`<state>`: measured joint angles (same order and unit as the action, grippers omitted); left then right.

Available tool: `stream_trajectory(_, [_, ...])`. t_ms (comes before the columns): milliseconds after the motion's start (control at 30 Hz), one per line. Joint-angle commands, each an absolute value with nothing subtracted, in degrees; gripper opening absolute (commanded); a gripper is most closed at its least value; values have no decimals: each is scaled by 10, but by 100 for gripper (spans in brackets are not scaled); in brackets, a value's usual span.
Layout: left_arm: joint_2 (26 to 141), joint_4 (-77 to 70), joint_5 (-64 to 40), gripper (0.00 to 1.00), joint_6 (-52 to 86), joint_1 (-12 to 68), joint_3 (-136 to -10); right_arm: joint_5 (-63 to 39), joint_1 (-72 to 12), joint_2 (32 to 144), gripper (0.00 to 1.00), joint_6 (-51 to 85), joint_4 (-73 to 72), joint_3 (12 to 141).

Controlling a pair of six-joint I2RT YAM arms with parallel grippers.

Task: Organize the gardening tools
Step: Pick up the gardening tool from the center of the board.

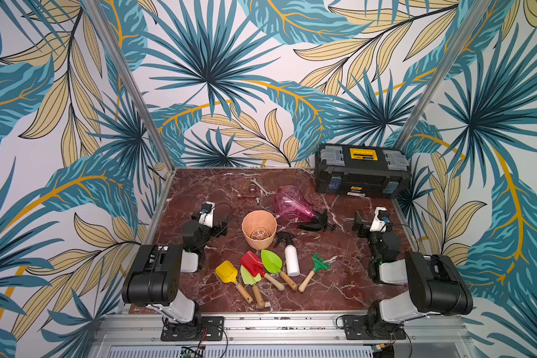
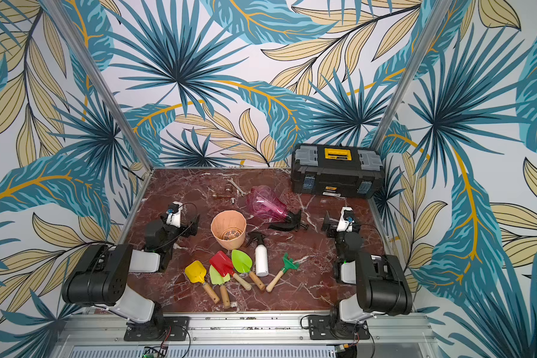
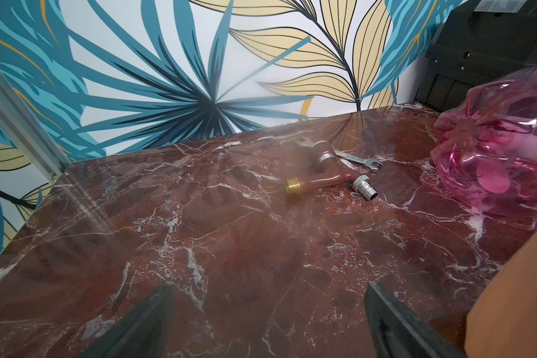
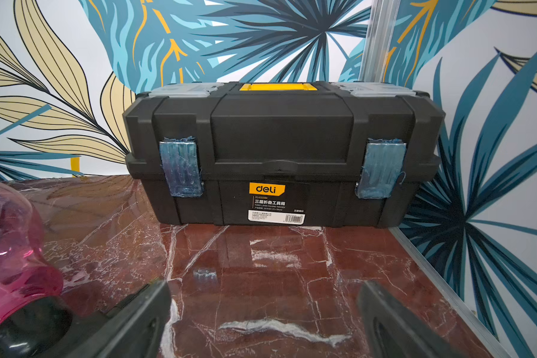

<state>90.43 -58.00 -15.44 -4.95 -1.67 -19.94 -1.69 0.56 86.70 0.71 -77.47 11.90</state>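
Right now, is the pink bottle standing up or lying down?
Lying down: both top views show the pink bottle on its side.

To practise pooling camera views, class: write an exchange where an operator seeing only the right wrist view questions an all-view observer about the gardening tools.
Operator: I see only the toolbox and a pink bottle. Where are the hand tools?
Observer: All five lie fanned out near the table's front edge.
Operator: Is there any container nearby?
Observer: A peach pot stands just behind them.
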Motion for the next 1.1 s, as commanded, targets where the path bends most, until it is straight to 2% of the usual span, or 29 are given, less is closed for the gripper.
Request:
stream_trajectory(0, [896,-581,-151,100,-58,-14,-200,-10,7,871,99,15,-772,123])
stream_trajectory(733, [897,-581,-150,100,-57,-14,-200,-33,6,868,99,5,-759,130])
stream_trajectory(833, [896,-584,-150,100,-57,-13,-197,-33,3,841,99,2,-696,155])
stream_trajectory(1067, [864,-626,-124,100,-48,-14,-162,-79,-4,773,99,38,-411,270])
